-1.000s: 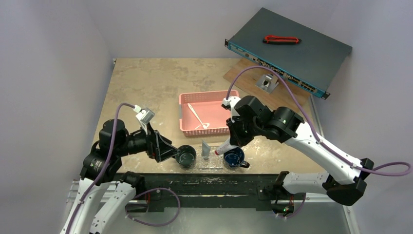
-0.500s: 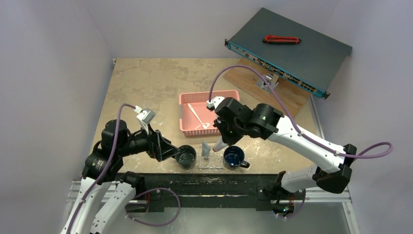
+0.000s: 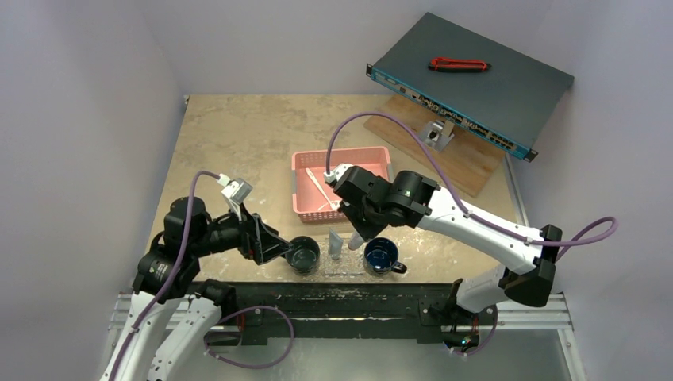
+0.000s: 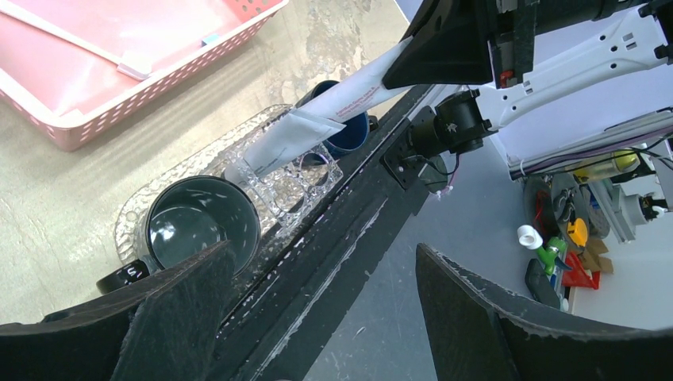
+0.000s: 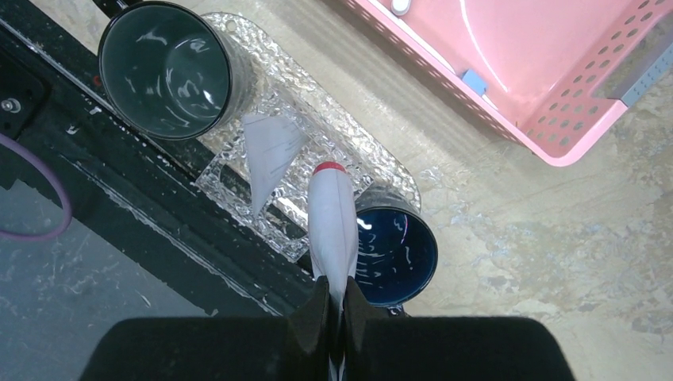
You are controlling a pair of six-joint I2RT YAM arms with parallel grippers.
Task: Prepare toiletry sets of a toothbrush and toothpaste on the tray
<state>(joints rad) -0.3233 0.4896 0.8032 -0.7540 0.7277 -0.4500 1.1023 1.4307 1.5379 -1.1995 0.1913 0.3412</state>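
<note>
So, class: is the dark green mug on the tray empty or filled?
Empty: the dark green mug shows a glossy bare bottom in both wrist views, nothing inside.

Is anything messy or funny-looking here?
Nothing is spilled or broken. One toothpaste tube leans in the clear holder on the tray. The right gripper pinches a second, red-capped tube above that tray. A white toothbrush lies in the pink basket, away from the tray.

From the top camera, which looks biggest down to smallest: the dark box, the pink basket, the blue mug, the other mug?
1. dark box
2. pink basket
3. blue mug and other mug: they look alike, so no ranking.
</note>
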